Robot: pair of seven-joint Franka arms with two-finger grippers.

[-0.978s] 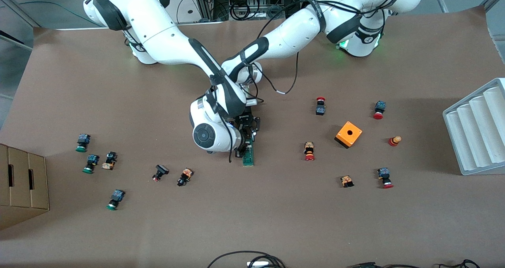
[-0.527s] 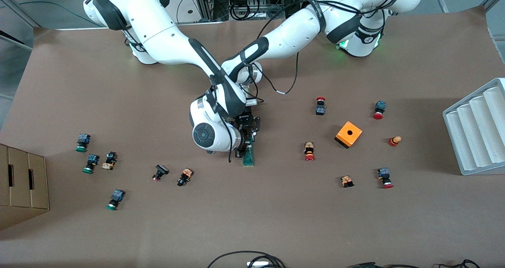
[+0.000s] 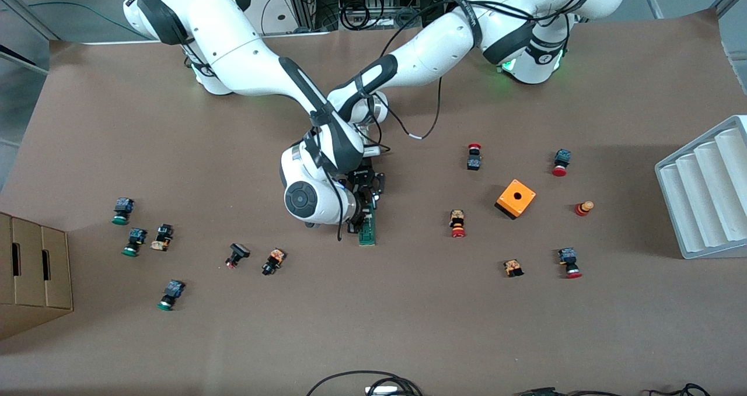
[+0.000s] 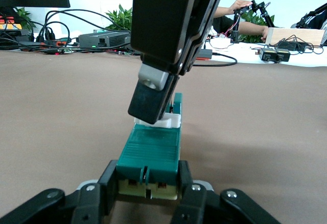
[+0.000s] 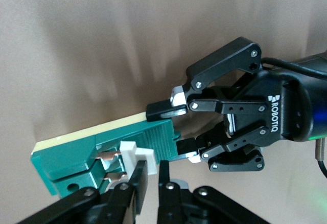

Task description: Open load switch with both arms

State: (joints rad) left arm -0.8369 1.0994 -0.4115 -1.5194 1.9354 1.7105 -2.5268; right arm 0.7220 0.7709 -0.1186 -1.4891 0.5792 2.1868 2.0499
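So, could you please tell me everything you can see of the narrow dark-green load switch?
The narrow dark-green plastic load switch is a ribbed rectangular bar with a cream base and a small white tab on top. It lies flat on the brown table, mid-table. The left gripper clamps one end across its width; the right gripper, shut, pinches the white tab from above.

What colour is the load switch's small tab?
White, on the dark-green load switch; clearest in the right wrist view.

An orange cube (image 3: 516, 198), scattered push buttons (image 3: 458, 223) and a white rack (image 3: 709, 189) sit on the table (image 3: 408, 326).
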